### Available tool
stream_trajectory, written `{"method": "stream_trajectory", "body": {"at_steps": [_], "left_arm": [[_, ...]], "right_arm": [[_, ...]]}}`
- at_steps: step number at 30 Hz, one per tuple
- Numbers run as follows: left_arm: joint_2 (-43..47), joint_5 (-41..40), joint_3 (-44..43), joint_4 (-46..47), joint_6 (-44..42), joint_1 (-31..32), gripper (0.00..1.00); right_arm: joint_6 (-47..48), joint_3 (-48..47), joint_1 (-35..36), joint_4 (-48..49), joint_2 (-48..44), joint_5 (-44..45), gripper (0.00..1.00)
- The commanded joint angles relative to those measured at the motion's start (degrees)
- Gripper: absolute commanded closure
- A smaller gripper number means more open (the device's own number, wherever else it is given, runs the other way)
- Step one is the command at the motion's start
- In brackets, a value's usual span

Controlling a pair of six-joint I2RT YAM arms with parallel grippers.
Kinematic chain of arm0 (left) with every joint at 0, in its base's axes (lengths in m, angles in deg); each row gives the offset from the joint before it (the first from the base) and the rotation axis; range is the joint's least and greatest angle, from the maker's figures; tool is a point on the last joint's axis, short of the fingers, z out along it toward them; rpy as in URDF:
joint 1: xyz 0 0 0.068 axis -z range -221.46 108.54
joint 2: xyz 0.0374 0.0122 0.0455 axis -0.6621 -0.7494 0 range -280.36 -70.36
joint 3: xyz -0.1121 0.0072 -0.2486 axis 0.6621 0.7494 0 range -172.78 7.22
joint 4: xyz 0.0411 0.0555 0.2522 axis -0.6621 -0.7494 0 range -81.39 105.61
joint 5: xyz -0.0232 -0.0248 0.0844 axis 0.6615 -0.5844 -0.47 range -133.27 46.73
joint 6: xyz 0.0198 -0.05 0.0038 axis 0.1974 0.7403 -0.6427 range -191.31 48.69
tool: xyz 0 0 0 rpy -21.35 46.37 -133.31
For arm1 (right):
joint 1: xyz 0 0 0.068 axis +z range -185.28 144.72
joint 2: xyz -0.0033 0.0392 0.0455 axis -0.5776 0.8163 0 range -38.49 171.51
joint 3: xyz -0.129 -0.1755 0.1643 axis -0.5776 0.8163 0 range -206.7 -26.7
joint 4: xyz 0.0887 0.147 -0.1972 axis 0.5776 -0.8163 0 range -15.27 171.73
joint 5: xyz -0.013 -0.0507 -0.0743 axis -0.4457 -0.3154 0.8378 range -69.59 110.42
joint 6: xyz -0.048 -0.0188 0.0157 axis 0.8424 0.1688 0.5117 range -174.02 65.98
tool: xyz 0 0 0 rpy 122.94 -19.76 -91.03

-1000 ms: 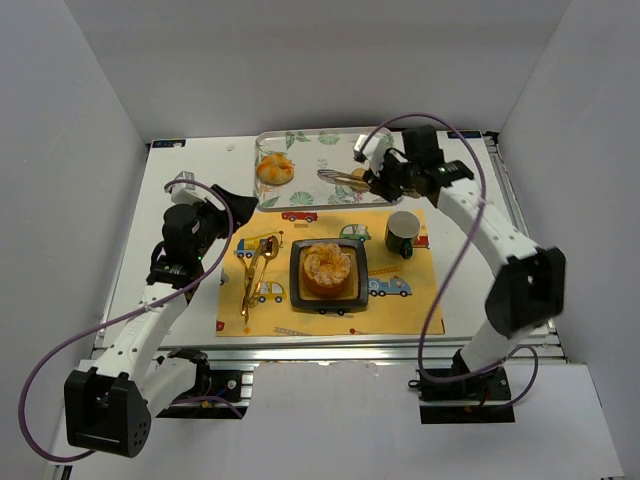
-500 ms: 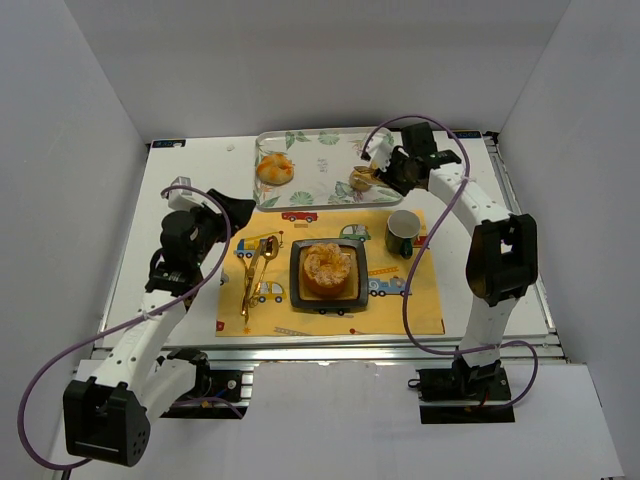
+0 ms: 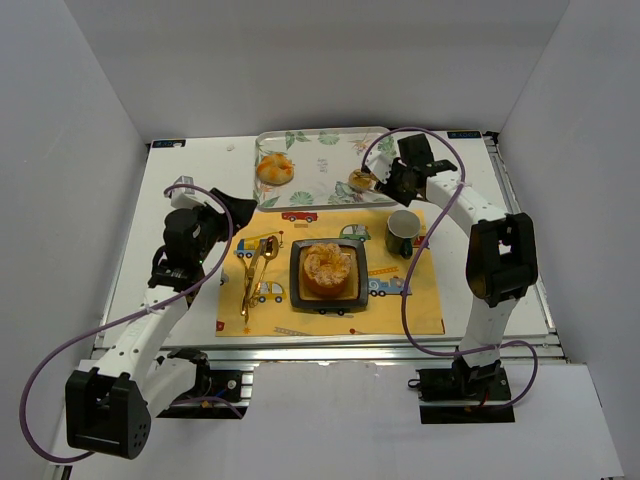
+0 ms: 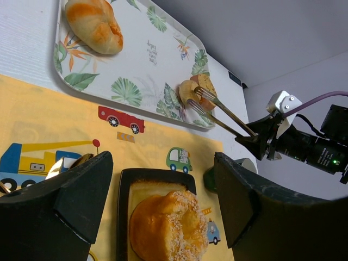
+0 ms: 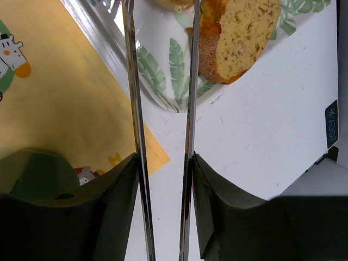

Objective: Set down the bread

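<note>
Right fingers (image 5: 98,217) loosening on slim silver tongs (image 5: 190,109); tan bread slice (image 5: 239,38) now at leaf-print tray (image 5: 163,70) corner, release likely underway. Left fingers (image 4: 65,206) wide, empty.

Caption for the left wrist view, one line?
Held tongs meet a bread slice at the corner of the leaf-print tray; a roll at its other end, a bun on the black plate.

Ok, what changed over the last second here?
The right gripper, clamped on the tongs, drew back rightward along the tray and eased wider, letting the tongs spread by the bread slice lying at the tray's near right corner. The left gripper, roll, plated bun and mug stayed put.
</note>
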State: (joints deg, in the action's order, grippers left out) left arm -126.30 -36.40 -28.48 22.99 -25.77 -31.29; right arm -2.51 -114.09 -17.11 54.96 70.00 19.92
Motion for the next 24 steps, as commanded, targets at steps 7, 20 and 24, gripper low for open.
{"method": "stream_trajectory", "body": {"at_steps": [7,20,24], "left_arm": [[-0.1,0.6,-0.3,1.9,0.2,-0.1,0.16],[0.0,0.5,-0.3,1.7,0.2,-0.2,0.16],[0.0,0.5,-0.5,1.6,0.2,-0.2,0.16]], "right_arm": [[2.5,-0.2,0.1,3.2,-2.7,3.4,0.52],[4.1,0.8,1.3,6.0,-2.8,4.0,0.52],[4.9,1.0,1.8,6.2,-2.1,4.7,0.54]]}}
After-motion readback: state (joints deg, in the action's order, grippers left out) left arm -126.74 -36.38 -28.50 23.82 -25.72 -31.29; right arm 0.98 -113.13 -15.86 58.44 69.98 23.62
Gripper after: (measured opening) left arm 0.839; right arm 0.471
